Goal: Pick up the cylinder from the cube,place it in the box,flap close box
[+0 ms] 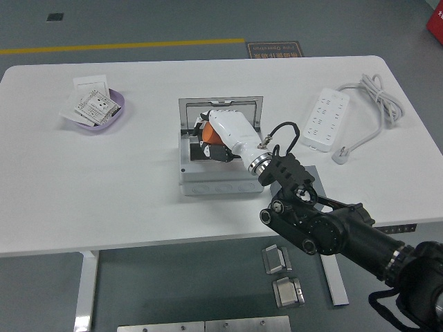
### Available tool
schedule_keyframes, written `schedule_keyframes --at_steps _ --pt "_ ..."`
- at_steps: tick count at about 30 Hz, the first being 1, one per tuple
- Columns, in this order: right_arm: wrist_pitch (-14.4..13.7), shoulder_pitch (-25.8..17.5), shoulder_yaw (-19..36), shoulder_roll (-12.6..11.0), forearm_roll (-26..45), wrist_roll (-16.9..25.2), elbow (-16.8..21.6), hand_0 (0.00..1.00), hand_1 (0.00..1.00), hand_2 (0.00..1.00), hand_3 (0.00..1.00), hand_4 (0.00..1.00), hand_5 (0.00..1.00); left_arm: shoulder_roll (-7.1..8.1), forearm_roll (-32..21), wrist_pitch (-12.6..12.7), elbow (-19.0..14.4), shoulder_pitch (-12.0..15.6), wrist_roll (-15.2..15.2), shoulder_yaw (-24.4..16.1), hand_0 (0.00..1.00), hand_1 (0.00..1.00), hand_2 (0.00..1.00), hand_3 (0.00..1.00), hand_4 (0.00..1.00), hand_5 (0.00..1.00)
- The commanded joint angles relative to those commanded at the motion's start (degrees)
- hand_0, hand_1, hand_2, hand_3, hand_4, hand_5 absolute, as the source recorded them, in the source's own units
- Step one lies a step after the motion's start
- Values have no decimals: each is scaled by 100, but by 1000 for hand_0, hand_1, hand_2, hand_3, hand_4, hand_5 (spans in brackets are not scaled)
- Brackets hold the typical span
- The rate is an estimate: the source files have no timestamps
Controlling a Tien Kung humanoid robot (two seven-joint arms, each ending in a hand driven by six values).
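1. One view, from the head: the right hand (220, 135) grasps the orange cylinder (209, 131) and holds it inside the open grey box (220, 174) at the middle of the white tabletop (138, 200).
2. The box's lid (220, 106) stands open at its far side.
3. The cube (310, 173) sits just right of the box, mostly hidden by the arm.

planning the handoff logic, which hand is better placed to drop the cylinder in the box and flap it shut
Right. The right hand already grips the orange cylinder over the open grey box, just in front of its raised lid. No left arm is in view.
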Motion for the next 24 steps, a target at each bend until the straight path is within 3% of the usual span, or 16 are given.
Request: schedule_keyframes --at_steps 7,15,16,21,22,24 --pt "165 91 -100 0 176 176 -242 31 147 248 276 2 2 1 11 -8 0 -29 -8 18 622 612 559 592 676 273" --pt "986 146 6 0 61 367 -334 57 173 245 291 2 2 0 -4 -18 0 -47 -19 57 622 612 558 592 676 275" --pt "1045 150 15 0 30 378 -333 167 223 351 515 204 103 -1 -1 -18 0 -49 -20 55 622 612 559 592 676 275" --pt "1203 173 45 0 -90 435 -339 167 223 351 515 204 103 -4 5 -25 0 -59 -27 66 622 612 559 592 676 275" --pt "1213 176 50 0 -106 443 -341 356 379 548 715 715 260 -5 9 -26 0 -60 -27 64 622 612 559 592 677 277" --pt "1221 180 58 0 -128 456 -342 356 379 548 715 715 260 -7 15 -28 0 -61 -27 65 622 612 559 592 677 277"
